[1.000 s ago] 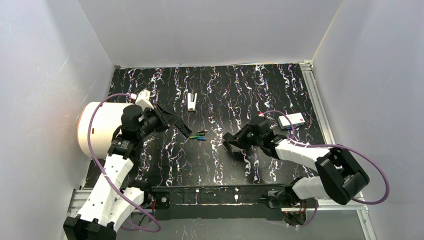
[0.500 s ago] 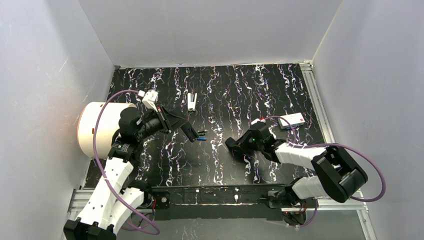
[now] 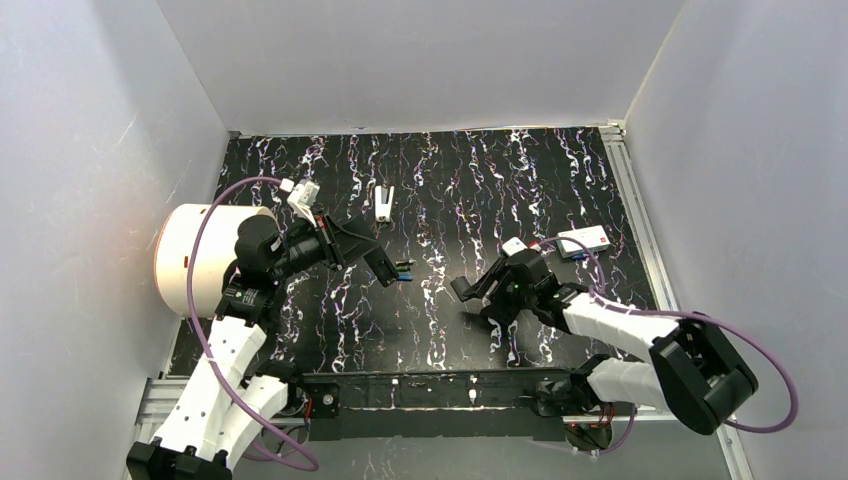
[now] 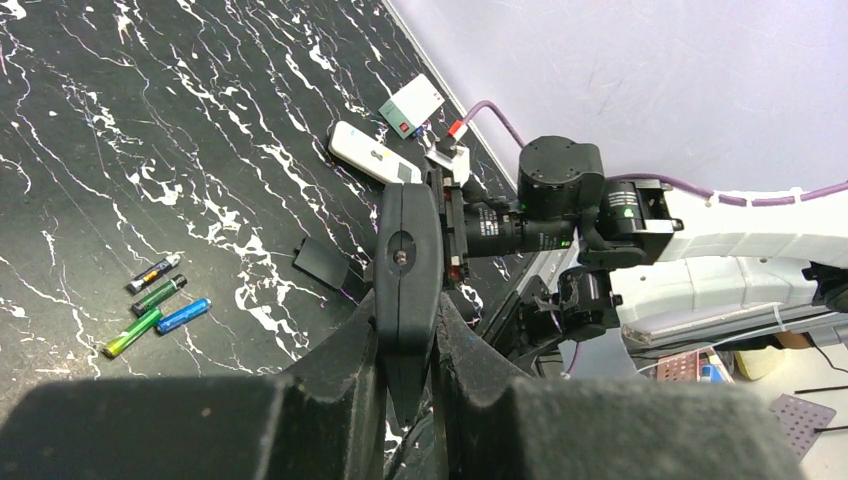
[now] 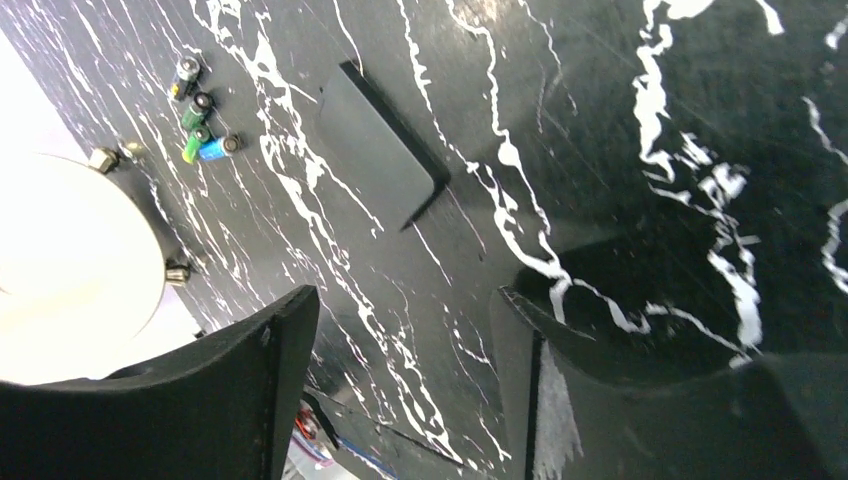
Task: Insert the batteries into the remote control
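Note:
My left gripper [image 3: 350,245] is shut on the black remote control [image 3: 372,258], holding it tilted above the table's left centre. In the left wrist view the remote [image 4: 405,250] stands wedged between the fingers [image 4: 340,370]. Several batteries [image 3: 403,270] lie loose just right of the remote's tip: green, blue and black cells [image 4: 155,305], also seen in the right wrist view [image 5: 200,110]. My right gripper [image 3: 472,296] hangs open low over the table, nothing between its fingers [image 5: 280,340]. A flat black cover [image 5: 380,150] lies on the table just ahead of it [image 4: 322,262].
A large white cylinder [image 3: 195,255] stands at the left edge. A small white clip-like item [image 3: 384,201] lies at the back centre. A white box [image 3: 583,241] sits at the right, with a white flat device [image 4: 370,163] near it. Grey walls enclose the table.
My right gripper has opened and let go of the flat black cover, which now lies on the table. The left arm carried the remote slightly right, then held still.

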`<state>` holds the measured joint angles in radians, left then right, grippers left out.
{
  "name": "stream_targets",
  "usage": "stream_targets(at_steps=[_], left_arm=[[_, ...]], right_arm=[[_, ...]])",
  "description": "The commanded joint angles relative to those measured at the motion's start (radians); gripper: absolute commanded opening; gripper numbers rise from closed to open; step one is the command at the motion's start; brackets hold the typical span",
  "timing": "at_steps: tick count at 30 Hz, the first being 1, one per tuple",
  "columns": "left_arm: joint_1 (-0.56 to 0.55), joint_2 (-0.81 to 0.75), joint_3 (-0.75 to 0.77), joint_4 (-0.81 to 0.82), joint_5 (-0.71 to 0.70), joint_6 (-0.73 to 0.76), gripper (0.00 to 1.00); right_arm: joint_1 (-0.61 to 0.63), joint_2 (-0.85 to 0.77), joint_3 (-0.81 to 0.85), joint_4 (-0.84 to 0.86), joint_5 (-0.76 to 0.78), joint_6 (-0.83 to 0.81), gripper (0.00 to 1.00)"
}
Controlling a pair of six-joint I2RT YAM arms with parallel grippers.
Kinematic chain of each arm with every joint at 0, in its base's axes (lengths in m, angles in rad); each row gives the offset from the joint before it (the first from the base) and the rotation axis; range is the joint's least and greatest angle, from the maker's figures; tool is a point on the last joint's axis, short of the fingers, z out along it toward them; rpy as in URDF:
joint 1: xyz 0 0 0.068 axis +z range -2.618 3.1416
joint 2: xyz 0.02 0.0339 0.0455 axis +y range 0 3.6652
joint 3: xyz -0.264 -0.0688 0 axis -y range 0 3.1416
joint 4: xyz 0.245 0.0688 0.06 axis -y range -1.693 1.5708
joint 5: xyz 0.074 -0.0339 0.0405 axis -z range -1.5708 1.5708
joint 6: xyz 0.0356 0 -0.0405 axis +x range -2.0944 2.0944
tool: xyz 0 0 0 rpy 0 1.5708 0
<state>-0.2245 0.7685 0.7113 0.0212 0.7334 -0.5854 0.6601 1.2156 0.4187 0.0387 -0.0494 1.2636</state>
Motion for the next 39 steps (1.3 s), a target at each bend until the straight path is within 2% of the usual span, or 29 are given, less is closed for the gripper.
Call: stream_targets(at_steps=[1,3,6,11,13,17,24,27,29,33,39], left_arm=[[0.001,-0.012,0.028,0.012,0.020,0.016,0.00],[0.001,-0.008,0.031,0.019,0.043,0.014,0.00],[0.001,0.001,0.043,0.026,0.109,0.015,0.00],[-0.001,0.011,0.115,0.040,0.250,0.006,0.00],[-0.001,0.015,0.141,0.040,0.305,0.014,0.00],[-0.001,0.027,0.171,0.039,0.405,0.019,0.00],[-0.003,0.039,0.192,0.037,0.445,0.015,0.00],[-0.003,0.033,0.197,0.037,0.452,0.013,0.00],[-0.003,0.027,0.195,0.037,0.456,0.013,0.00],[-0.003,0.012,0.192,0.037,0.450,0.017,0.00],[-0.004,-0.005,0.195,0.043,0.408,-0.026,0.00]], right_arm=[[-0.007,-0.086,0.060,-0.144,0.033,-0.076,0.74],[-0.006,-0.106,0.096,-0.101,0.011,-0.147,0.76],[-0.003,-0.100,0.181,0.063,-0.123,-0.315,0.80],[0.043,-0.067,0.393,0.089,-0.383,-0.627,0.88],[0.057,-0.067,0.429,0.145,-0.503,-0.660,0.90],[0.111,-0.060,0.459,0.304,-0.676,-0.625,0.92],[0.270,-0.012,0.538,0.275,-0.661,-0.696,0.91],[0.288,0.003,0.526,0.324,-0.630,-0.658,0.83],[0.289,0.013,0.522,0.343,-0.584,-0.615,0.69],[0.290,0.032,0.521,0.354,-0.492,-0.541,0.47],[0.290,0.047,0.475,0.492,-0.476,-0.463,0.32]])
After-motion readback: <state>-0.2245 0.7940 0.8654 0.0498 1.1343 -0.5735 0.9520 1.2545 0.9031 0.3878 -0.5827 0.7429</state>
